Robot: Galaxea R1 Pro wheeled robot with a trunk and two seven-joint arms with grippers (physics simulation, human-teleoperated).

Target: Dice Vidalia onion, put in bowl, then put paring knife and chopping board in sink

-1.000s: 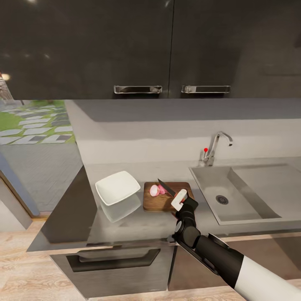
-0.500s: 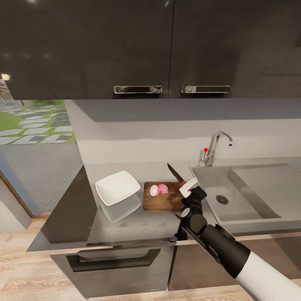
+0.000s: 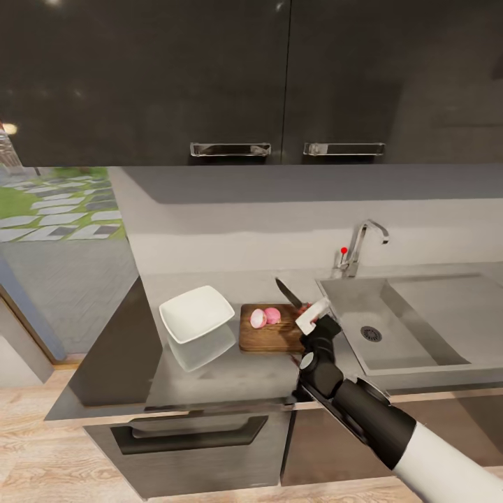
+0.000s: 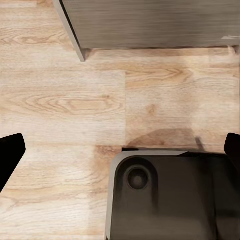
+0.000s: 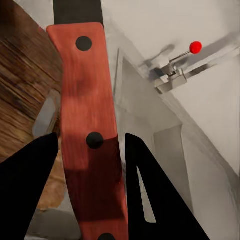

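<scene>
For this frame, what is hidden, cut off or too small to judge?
- Right tool: in the head view the arm's wrist covers the red handle; in the right wrist view the paring knife has its blade cut off by the picture's edge.
- Vidalia onion: two pieces on the chopping board; too small to tell whether they are cut further.
- Left tool: fingertips sit at opposite edges of its wrist view, over wooden floor.

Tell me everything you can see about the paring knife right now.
The small paring knife with dark blade and red riveted handle is clamped between the right end effector's black fingers. It is lifted off the dark-brown wooden chopping board, blade pointing up and away over the board's right end, touching nothing else.
</scene>
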